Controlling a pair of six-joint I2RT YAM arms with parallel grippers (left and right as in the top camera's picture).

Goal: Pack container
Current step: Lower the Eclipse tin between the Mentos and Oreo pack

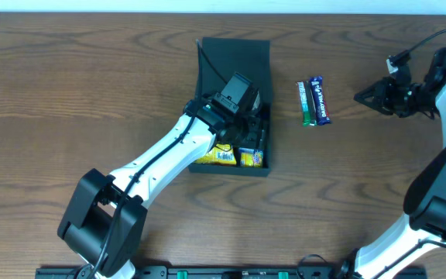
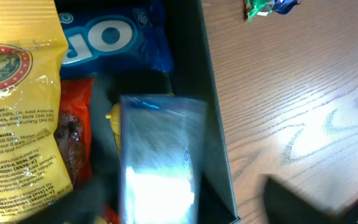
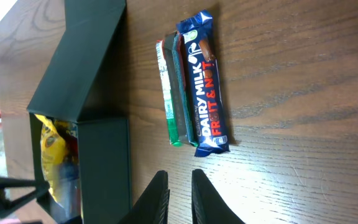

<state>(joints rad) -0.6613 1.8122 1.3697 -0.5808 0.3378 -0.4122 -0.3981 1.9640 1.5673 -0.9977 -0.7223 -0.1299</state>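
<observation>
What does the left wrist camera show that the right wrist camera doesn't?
Only the left wrist: inside the container, a blue Oreo packet and a silvery-blue packet. Only the right wrist: the container's flap lid, the right gripper, and the full Dairy Milk Fruit & Nut bar and green bar. Both: the container, the yellow packet, those bars' ends.

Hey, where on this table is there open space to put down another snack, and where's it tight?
Bare wood lies all along the left side of the container, and between the blue chocolate bar and the right gripper. Crowded: the container's near end, full of packets under the left gripper.
</observation>
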